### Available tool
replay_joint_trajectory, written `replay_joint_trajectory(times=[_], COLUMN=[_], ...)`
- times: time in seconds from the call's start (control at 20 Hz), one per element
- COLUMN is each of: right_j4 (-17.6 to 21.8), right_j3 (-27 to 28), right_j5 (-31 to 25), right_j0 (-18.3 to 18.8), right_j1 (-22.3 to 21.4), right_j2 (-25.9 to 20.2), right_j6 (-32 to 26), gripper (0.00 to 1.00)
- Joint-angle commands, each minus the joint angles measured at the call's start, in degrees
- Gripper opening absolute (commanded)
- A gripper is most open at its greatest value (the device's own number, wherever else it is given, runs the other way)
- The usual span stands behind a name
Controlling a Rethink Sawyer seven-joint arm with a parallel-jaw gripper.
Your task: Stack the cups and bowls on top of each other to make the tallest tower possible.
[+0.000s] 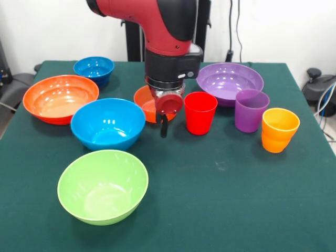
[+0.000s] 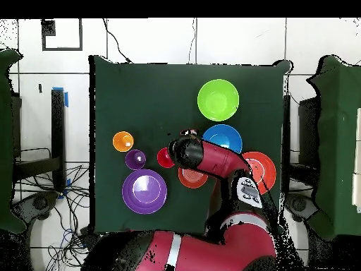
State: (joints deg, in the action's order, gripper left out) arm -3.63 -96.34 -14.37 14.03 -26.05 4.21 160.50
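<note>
Nothing stacked yet: bowls (image 1: 108,123) and cups (image 1: 200,112) stand apart across table (image 1: 220,199). Gripper (image 1: 164,127) hangs mid-table over small orange bowl (image 1: 144,102), beside red cup; finger state unclear. Next: descend, grasp rim.

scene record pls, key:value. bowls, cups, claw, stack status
bowls: lime green bowl, light blue bowl, wide orange-red bowl, dark blue bowl, wide purple bowl, small orange bowl partly behind the arm
cups: red cup, purple cup, orange cup, all upright in a row
claw: claw low over the table between small orange bowl and red cup; open or shut unclear
stack: nothing nested, each piece sits alone on the green table
</note>
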Motion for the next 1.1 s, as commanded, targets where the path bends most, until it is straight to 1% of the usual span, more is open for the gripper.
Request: replay_joint_trajectory(times=[0.05,0.1,0.25,0.6,0.65,0.7,0.85,1.1], right_j4=[5.5,5.9,8.8,12.0,12.4,12.6,11.4,11.2], right_j3=[-1.5,-1.5,-0.6,0.4,0.7,0.7,0.6,-0.2], right_j5=[-5.1,-5.2,-7.2,-9.9,-11.1,-11.5,-13.9,-16.2], right_j0=[0.7,1.0,1.1,2.1,2.3,2.3,2.4,4.9], right_j1=[2.9,2.8,2.5,2.0,1.7,1.6,-0.1,-2.3], right_j2=[-6.8,-7.0,-7.0,-7.9,-8.1,-8.2,-7.9,-9.4], right_j6=[-6.9,-7.0,-9.8,-10.3,-10.8,-10.6,-8.3,-9.1], gripper=[1.00,1.00,1.00,1.00,1.00,1.00,1.00,1.00])
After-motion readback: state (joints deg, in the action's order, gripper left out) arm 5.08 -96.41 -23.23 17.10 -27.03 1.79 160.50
